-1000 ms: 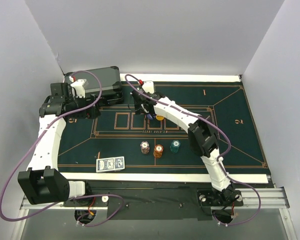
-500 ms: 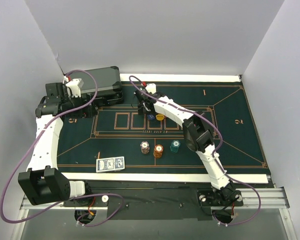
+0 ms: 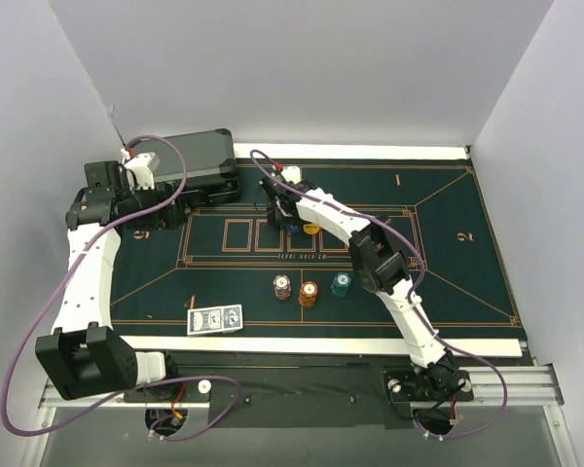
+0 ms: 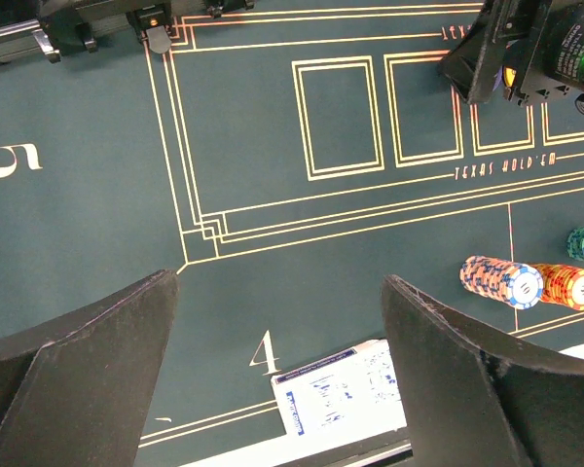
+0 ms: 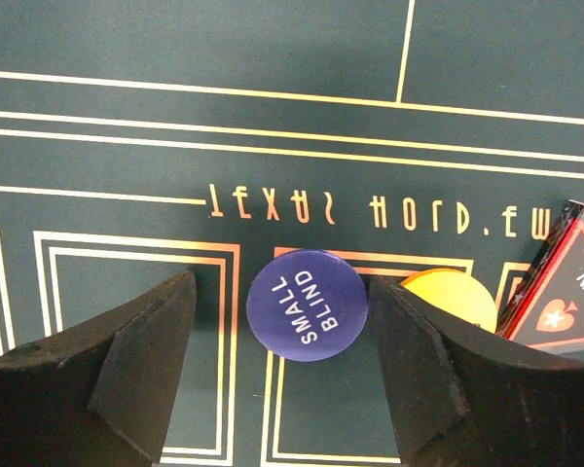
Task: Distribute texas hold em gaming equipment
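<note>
From above, my left gripper hangs spread wide and empty over the green felt mat, close beside the dark grey case. My right gripper is low at the mat's row of printed boxes, with a yellow disc just to its right. Nearer my bases stand three chip stacks, red-and-white, orange and teal. The blue-backed cards lie at the mat's near edge.

My left wrist camera shows nothing between my fingers, only the cards far below them.

My right wrist camera shows my fingers parted on either side of the flat blue SMALL BLIND disc, not clamped on it. One finger is clear of the disc; whether the other touches it I cannot tell.
</note>
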You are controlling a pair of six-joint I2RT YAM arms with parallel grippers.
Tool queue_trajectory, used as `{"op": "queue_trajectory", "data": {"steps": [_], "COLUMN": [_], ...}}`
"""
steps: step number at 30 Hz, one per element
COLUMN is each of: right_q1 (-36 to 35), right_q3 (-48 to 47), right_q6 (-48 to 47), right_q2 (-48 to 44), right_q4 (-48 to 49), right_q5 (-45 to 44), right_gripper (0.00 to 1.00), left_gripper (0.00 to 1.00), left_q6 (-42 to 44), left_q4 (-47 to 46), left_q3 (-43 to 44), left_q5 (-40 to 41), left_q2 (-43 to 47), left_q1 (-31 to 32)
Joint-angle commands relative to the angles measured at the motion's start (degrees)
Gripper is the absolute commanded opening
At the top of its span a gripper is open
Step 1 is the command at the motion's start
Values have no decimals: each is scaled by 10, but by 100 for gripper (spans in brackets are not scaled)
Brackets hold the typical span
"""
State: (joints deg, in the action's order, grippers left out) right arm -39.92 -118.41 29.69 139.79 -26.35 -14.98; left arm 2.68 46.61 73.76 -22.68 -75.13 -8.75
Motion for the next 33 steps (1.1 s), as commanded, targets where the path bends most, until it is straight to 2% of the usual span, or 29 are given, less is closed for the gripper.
{"op": "queue_trajectory", "data": {"steps": [1, 8, 14, 20, 23, 33], "right_q1": [4, -19, -56, -108, -134, -162], "right_q3": [-16, 11, 20, 10, -27, -88], "right_q6": [9, 24, 53, 87, 104, 164], "right_q2": [7, -4, -13, -15, -1, 41], "right_q4": [-25, -25, -18, 5, 9, 71], "right_q5": [10, 4, 8, 20, 22, 70], "right_gripper": [64, 51, 43, 40, 38, 36], "left_gripper": [96, 96, 96, 96, 96, 96], "left_q6": [8, 8, 7, 9, 12, 22], "left_q4": [-3, -3, -3, -6, -4, 9], "left_q3": [16, 10, 10, 2, 0, 0], "left_q5": [-13, -19, -20, -22, -25, -33], "left_q2": [11, 15, 26, 26, 28, 40], "left_q1": [-13, -21, -22, -34, -41, -52]}}
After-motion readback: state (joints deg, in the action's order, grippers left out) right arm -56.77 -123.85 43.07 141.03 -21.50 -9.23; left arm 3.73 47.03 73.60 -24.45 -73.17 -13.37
